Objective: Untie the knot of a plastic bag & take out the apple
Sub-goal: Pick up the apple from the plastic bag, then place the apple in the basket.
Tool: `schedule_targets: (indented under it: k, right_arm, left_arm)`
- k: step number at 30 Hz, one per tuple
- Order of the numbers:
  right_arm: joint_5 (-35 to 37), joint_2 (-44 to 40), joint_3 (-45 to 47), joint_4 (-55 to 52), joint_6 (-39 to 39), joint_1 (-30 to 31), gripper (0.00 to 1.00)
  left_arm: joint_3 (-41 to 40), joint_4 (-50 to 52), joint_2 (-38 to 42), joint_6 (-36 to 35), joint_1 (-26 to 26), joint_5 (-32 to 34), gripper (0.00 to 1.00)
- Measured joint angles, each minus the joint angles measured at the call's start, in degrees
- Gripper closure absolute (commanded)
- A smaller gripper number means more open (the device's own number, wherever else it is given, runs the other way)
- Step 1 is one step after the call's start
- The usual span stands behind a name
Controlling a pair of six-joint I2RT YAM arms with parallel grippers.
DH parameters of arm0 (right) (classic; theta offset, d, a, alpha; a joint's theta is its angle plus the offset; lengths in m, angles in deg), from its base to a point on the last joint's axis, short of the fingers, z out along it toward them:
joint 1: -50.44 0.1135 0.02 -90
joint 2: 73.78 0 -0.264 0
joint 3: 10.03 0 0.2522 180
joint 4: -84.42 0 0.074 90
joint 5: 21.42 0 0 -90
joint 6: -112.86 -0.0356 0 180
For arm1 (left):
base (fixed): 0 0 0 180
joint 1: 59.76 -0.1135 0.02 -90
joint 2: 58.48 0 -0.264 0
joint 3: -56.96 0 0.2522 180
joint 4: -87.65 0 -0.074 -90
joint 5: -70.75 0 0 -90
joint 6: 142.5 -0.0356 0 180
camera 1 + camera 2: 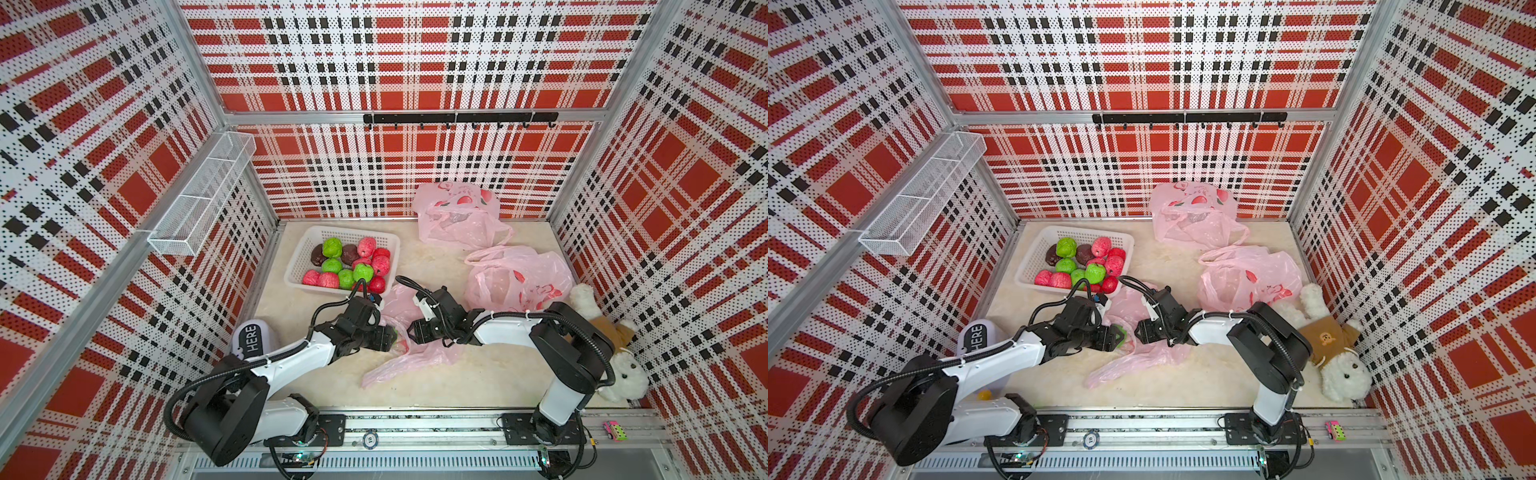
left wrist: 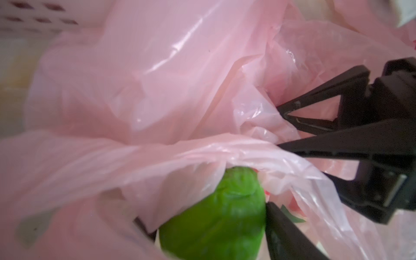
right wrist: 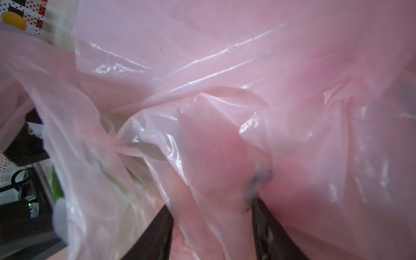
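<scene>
A pink plastic bag (image 1: 409, 359) (image 1: 1133, 361) lies crumpled at the middle of the table between both arms. Its mouth gapes in the left wrist view, and no knot shows in any view. A green apple (image 2: 225, 202) (image 1: 1121, 335) sits in that mouth. My left gripper (image 1: 388, 337) (image 2: 206, 219) is part open around the apple, with one finger under the plastic. My right gripper (image 1: 412, 332) (image 3: 211, 204) faces it from the other side, open, with a fold of the bag between its fingers (image 2: 337, 144).
A white basket (image 1: 293, 270) with several red, green and brown apples stands behind the left arm. Two more pink bags (image 1: 457, 224) (image 1: 523, 274) lie at the back right. A plush dog (image 1: 619, 357) rests at the right wall and a "HERE" marker (image 1: 253, 337) at the left.
</scene>
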Motion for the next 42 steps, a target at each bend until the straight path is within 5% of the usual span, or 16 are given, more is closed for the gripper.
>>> schedule_targets:
  k: [8, 24, 36, 42]
  right_arm:
    - [0.2, 0.1, -0.4, -1.0, 1.4, -0.1, 0.47]
    - [2.6, 1.2, -2.1, -1.9, 2.0, -0.3, 0.47]
    - [4.1, 1.1, -2.6, -2.9, 3.2, -0.3, 0.47]
    - [5.7, 0.4, -4.4, -6.6, 4.7, -0.3, 0.38]
  left_arm:
    - [1.6, -0.6, -1.8, -0.3, 0.9, -0.7, 0.36]
    - [6.1, 8.2, 15.5, -1.1, -3.9, -5.2, 0.36]
    - [11.0, 4.2, 15.6, 4.1, -12.3, -17.9, 0.38]
    - [15.0, 5.7, 13.0, 4.2, -16.3, -20.5, 0.38]
